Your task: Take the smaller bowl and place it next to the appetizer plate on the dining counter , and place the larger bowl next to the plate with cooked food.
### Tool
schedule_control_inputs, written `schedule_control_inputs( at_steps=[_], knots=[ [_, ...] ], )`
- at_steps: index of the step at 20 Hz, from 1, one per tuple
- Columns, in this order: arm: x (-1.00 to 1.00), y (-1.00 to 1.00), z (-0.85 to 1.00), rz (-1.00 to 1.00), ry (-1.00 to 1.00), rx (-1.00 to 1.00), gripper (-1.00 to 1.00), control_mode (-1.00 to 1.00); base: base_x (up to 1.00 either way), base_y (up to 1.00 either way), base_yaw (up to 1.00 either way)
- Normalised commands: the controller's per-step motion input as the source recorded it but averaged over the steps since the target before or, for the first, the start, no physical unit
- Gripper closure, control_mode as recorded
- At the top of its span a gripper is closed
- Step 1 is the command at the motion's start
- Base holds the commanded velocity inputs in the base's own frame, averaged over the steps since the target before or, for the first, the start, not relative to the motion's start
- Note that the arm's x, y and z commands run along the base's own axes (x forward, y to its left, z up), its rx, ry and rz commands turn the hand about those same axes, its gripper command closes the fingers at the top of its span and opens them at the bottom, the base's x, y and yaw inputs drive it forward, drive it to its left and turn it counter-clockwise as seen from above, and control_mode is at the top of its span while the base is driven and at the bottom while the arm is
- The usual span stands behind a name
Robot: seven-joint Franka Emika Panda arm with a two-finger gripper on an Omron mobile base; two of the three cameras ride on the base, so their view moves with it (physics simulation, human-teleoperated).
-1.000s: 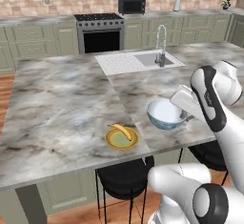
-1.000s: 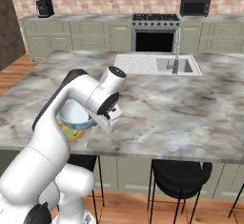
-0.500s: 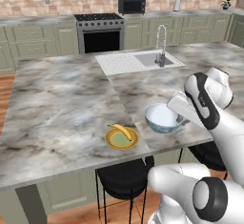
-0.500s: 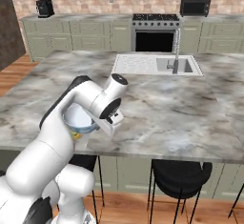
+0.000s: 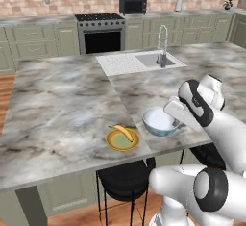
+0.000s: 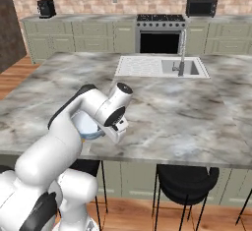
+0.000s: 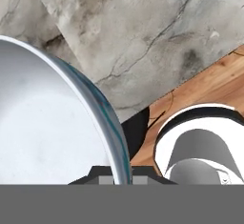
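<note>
Now, step in hand: we judge this as the placing of the smaller bowl (image 5: 160,121); we carry it low over the dining counter (image 5: 62,100), at the near edge.
Gripper: the gripper (image 7: 122,173) is clamped on the bowl's rim, one fingertip on each side of the wall, as the hand view shows.
Smaller bowl: it sits near the front edge of the counter, just beside the appetizer plate (image 5: 123,138) on that plate's sink-ward side, and apart from it. We cannot tell whether its base touches the marble yet.
Appetizer plate: yellow, bearing its curved yellow piece, close to the front edge and nearer the counter's left end than the bowl.
Sink: set into the far side of the counter, well apart from both.
Progress: by our reckoning the first half of the task is close to done; the larger bowl and the plate with cooked food are yet to be dealt with.
Next move: it calls for settling the bowl flat on the marble, parting the fingers, and lifting straight off the rim so that we do not tip the bowl or nudge it into the plate.
Risk: the bowl stands close to the counter's front edge, so a sideways pull could drag it off.
</note>
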Motion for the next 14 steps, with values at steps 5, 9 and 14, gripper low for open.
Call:
schedule_control_inputs(
  at_steps=[5, 9, 14],
  knots=[
    [0.40, 0.00, -0.30, 0.00, 0.00, 0.00, 1.00, -1.00, 0.00, 0.00, 0.00],
    [0.40, 0.00, -0.26, 0.00, 0.00, 0.00, 1.00, -1.00, 0.00, 0.00, 0.00],
    [0.34, 0.00, -0.28, 0.00, 0.00, 0.00, 1.00, -1.00, 0.00, 0.00, 0.00]
  ],
)
